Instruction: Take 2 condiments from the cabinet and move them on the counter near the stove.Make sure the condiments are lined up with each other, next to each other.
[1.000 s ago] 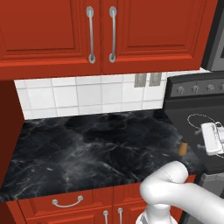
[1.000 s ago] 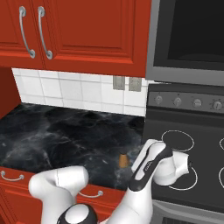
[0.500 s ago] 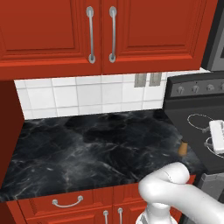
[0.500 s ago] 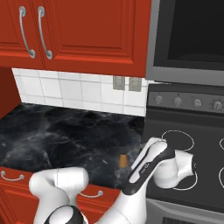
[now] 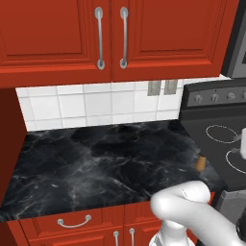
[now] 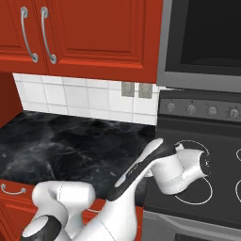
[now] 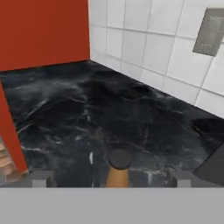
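One condiment (image 7: 118,168), a small brown mill with a dark cap, stands upright and free on the black counter (image 5: 96,158). The left base view puts this condiment (image 5: 202,162) at the counter's right end, beside the stove (image 5: 218,132). My gripper (image 7: 110,178) is open and looks back at it from the stove side. The mill appears between the two fingertips (image 7: 41,178) but beyond them, untouched. My wrist (image 6: 181,169) hovers over the stove's (image 6: 207,141) front left burner. Both doors of the red cabinet (image 5: 110,38) are shut.
A grey microwave (image 6: 202,42) hangs above the stove. Wall outlets (image 5: 162,87) sit on the white tiles behind the counter. A red side panel (image 5: 9,144) bounds the counter on the left, and red drawers (image 5: 72,223) run below it.
My hand has drifted right, farther over the stove and away from the condiment, jaws still open. The condiment has stayed where it stood.
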